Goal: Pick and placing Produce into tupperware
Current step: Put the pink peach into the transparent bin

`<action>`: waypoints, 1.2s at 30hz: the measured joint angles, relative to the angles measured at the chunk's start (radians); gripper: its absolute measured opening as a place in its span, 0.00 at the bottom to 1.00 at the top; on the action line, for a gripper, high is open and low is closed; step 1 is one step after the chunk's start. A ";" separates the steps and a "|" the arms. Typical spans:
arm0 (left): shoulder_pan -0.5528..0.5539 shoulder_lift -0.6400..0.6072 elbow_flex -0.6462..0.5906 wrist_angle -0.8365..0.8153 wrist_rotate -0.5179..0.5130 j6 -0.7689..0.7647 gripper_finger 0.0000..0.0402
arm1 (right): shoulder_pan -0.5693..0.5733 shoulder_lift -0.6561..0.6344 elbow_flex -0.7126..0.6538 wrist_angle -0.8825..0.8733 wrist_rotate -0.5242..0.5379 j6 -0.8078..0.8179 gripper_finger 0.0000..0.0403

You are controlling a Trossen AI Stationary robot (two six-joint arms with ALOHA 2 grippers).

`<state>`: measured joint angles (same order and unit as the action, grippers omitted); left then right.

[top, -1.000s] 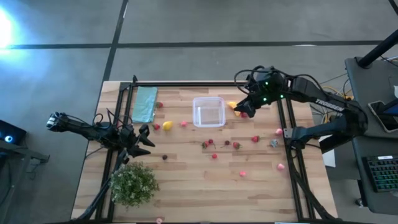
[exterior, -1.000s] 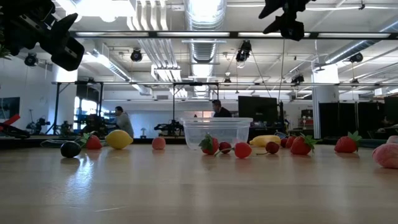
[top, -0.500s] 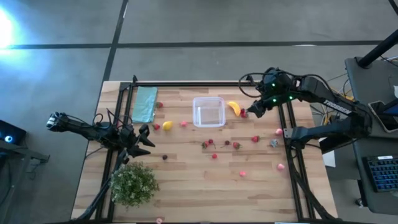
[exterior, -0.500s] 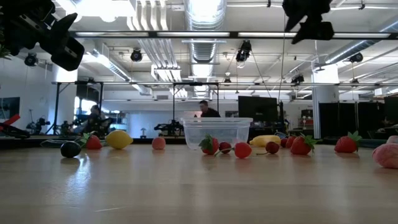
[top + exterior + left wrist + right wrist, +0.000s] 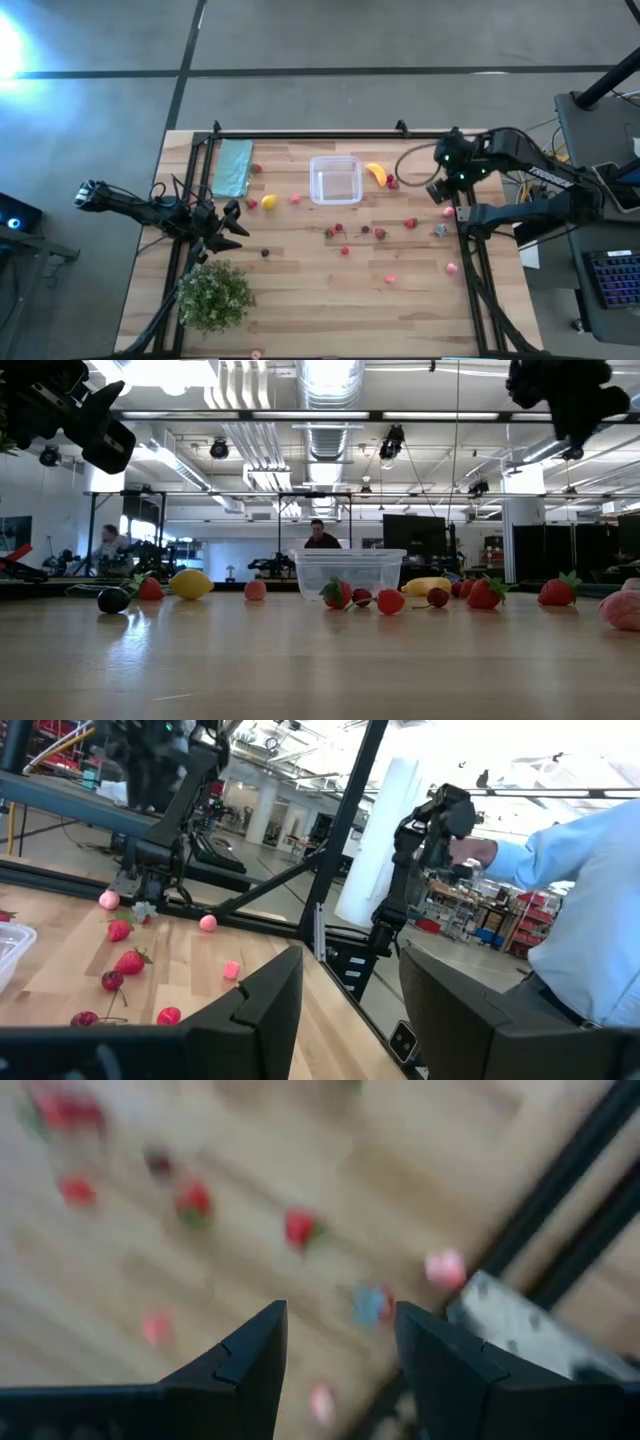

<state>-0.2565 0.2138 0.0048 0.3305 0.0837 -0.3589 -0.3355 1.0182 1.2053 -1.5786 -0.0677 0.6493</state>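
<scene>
The clear tupperware [image 5: 335, 181] stands on the far middle of the wooden table, also seen in the low view [image 5: 350, 570]. Produce lies scattered on the tabletop: a banana [image 5: 376, 173] just right of the tupperware, a lemon [image 5: 269, 201] to its left, red berries [image 5: 380, 233] nearer, pink pieces [image 5: 452, 267] at the right, and a dark piece [image 5: 265, 252]. My right gripper [image 5: 438, 190] hangs open over the right rail, pointing down [image 5: 340, 1330], with nothing between its fingers. My left gripper [image 5: 235, 222] waits open at the left edge [image 5: 350, 980].
A green leafy bush [image 5: 215, 295] stands at the near left and a teal cloth [image 5: 234, 167] lies at the far left. Black frame rails [image 5: 470, 270] run along the table's sides. People show in the room behind [image 5: 320, 535], and a light-blue sleeve [image 5: 590, 870] is beyond the right edge.
My right gripper has swung from beside the banana toward the table's right edge, out over the right rail, and has tipped from slanting to pointing almost straight down. The produce and the tupperware lie as before.
</scene>
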 joint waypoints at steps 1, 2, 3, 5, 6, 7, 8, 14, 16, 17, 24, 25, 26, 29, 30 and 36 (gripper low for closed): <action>0.000 0.000 0.000 0.000 0.000 0.000 0.39 | 0.021 -0.008 -0.019 0.009 -0.027 -0.029 0.44; 0.000 0.000 0.000 0.000 0.000 0.000 0.39 | 0.044 -0.019 -0.043 0.016 -0.058 -0.063 0.44; 0.000 0.000 0.000 0.000 -0.001 0.000 0.39 | 0.067 -0.025 -0.061 0.010 -0.080 -0.094 0.44; 0.000 0.000 0.000 0.000 -0.003 0.000 0.39 | 0.115 -0.035 -0.102 0.007 -0.089 -0.148 0.44; 0.000 0.000 0.000 0.000 -0.004 0.000 0.39 | 0.137 -0.042 -0.129 0.008 -0.089 -0.180 0.44; 0.000 0.000 0.000 0.000 -0.004 0.000 0.39 | 0.157 -0.048 -0.156 0.007 -0.089 -0.208 0.44; 0.000 0.000 0.000 0.000 -0.003 0.000 0.39 | 0.174 -0.055 -0.180 0.008 -0.089 -0.230 0.44; 0.000 0.000 0.000 0.000 -0.003 0.000 0.39 | 0.242 -0.063 -0.298 0.008 -0.089 -0.207 0.44; 0.000 0.000 0.000 0.000 -0.003 0.000 0.39 | 0.247 -0.070 -0.322 0.006 -0.084 -0.210 0.44; 0.000 0.000 0.000 0.000 -0.003 0.000 0.39 | 0.247 -0.072 -0.332 0.007 -0.072 -0.217 0.44; 0.000 0.000 0.000 0.000 -0.003 0.000 0.39 | 0.239 -0.058 -0.400 0.009 0.030 -0.198 0.44; 0.000 0.000 0.000 0.000 -0.003 0.000 0.39 | 0.234 -0.042 -0.396 0.018 0.032 -0.164 0.44; 0.000 0.000 0.000 0.000 -0.003 0.000 0.39 | 0.228 -0.019 -0.395 0.026 0.032 -0.133 0.44; 0.000 0.000 0.000 -0.001 -0.002 0.000 0.39 | 0.224 0.048 -0.395 0.026 0.035 -0.094 0.44; 0.000 0.000 0.000 0.000 -0.002 0.000 0.39 | 0.224 0.073 -0.395 0.024 0.035 -0.099 0.44; 0.000 0.000 0.000 -0.001 0.001 0.000 0.39 | 0.224 0.234 -0.402 0.024 0.044 -0.373 0.44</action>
<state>-0.2565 0.2141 0.0048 0.3300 0.0845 -0.3592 -0.1116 1.2527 0.8036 -1.5548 -0.0239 0.2758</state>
